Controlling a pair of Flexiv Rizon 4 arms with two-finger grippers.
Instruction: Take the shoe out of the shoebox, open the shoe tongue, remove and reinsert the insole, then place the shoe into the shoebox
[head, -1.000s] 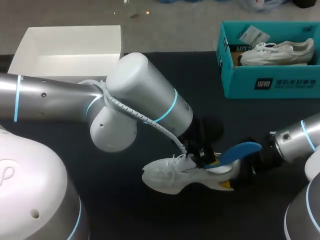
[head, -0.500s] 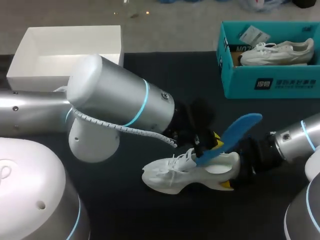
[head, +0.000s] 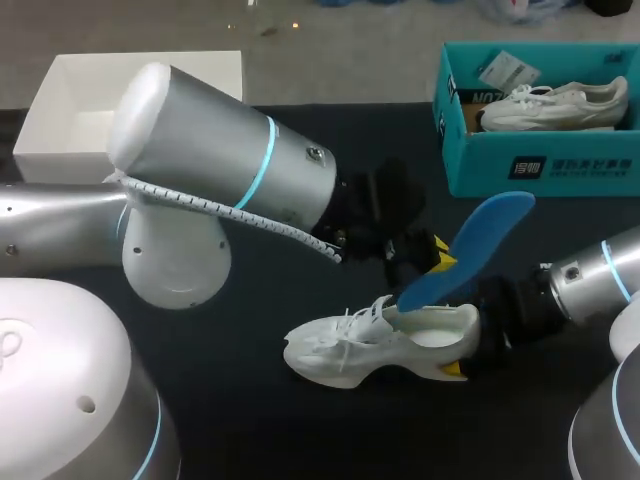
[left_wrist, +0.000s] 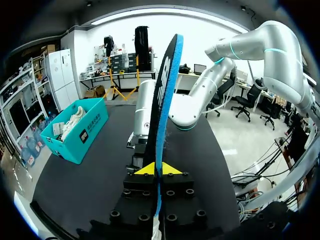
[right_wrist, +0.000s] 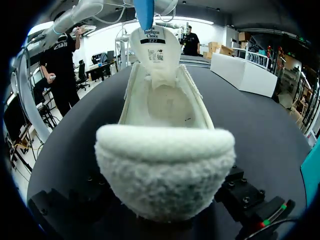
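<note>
A white shoe (head: 365, 345) lies on the black table, its heel between the fingers of my right gripper (head: 462, 346), which is shut on it from two sides. In the right wrist view the shoe (right_wrist: 165, 120) points away from the gripper, tongue folded up and the inside open. My left gripper (head: 432, 260) hovers just above the shoe's opening, shut on the lower part of the blue insole (head: 470, 250). The insole slants up to the right, with its bottom end in the air above the shoe. In the left wrist view the insole (left_wrist: 164, 100) stands edge-on between the yellow tips of the left gripper (left_wrist: 159, 169).
A teal shoebox (head: 540, 165) at the back right holds another white shoe (head: 555, 105). An open white box (head: 130, 100) stands at the back left. My left arm's big silver link (head: 220, 170) spans the table's middle left.
The left gripper has risen, pulling the blue insole up out of the shoe. The left arm's elbow swung left. The right gripper and shoe stayed put.
</note>
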